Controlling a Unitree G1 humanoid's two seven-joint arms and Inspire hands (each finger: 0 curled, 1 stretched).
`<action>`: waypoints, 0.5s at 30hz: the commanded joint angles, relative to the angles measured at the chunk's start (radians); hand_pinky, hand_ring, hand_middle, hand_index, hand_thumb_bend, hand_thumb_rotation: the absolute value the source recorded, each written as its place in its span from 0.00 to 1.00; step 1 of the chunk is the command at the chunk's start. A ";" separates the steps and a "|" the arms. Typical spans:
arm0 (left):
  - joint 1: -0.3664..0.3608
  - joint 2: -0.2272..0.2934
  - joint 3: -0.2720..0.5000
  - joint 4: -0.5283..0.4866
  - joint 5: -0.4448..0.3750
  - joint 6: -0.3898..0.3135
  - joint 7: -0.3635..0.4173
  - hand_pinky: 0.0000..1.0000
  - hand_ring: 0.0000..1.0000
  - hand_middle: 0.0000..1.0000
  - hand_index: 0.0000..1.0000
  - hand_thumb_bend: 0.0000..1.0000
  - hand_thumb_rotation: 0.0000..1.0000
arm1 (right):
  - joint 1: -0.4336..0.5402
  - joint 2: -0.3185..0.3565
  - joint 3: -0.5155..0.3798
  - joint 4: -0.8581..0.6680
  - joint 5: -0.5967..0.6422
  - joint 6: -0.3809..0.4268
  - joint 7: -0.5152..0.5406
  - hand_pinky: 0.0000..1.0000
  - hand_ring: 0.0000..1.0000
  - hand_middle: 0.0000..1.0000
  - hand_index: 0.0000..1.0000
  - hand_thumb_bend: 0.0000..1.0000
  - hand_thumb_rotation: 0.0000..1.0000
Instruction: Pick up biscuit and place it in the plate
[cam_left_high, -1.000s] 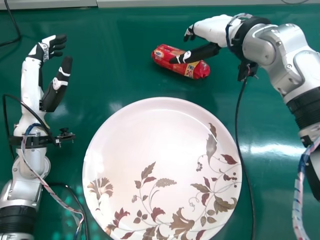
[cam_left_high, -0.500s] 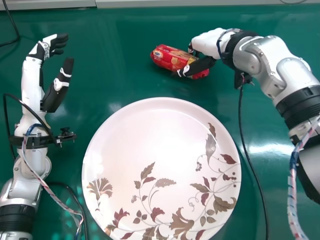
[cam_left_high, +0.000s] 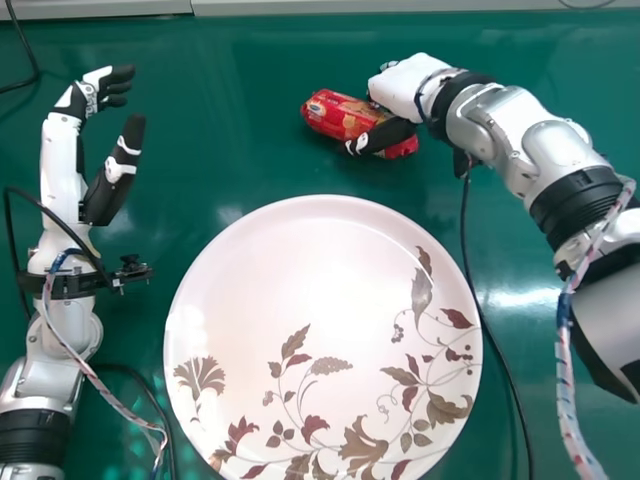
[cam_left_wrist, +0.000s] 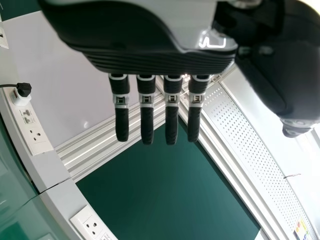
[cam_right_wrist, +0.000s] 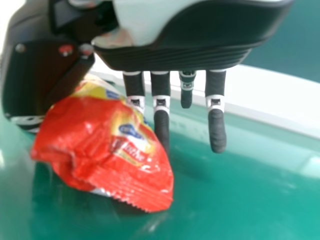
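Plate (cam_left_high: 270, 260): pale, leaf-patterned, nearest
Biscuit packet (cam_left_high: 335, 113): red with yellow, crinkled (rather shiny), beyond the plate
Right hand (cam_left_high: 402, 84): fingers curling, thumb apart, packet between them
Left hand (cam_left_high: 92, 92): open, well apart from packet

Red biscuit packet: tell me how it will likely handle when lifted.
The packet is rounded and lies on its side, so it may roll if nudged. Its shiny wrapper could slip slightly, and the crimped end would probably crumple, though its straightness suggests stiffness.
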 joint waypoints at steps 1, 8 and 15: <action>0.057 -0.039 -0.019 0.037 -0.007 -0.004 0.004 0.69 0.76 0.78 0.77 0.89 0.40 | 0.019 0.006 0.013 0.029 -0.011 -0.026 -0.080 0.21 0.38 0.44 0.53 0.52 0.00; 0.056 -0.042 -0.021 0.034 -0.010 -0.002 0.001 0.69 0.76 0.79 0.78 0.89 0.41 | 0.003 -0.003 0.034 0.016 -0.044 -0.011 -0.116 0.10 0.18 0.47 0.48 0.53 0.00; 0.049 -0.038 -0.023 0.050 0.005 -0.008 0.014 0.71 0.76 0.78 0.78 0.89 0.42 | 0.013 -0.027 0.017 -0.014 -0.032 -0.026 -0.127 0.09 0.14 0.47 0.48 0.53 0.00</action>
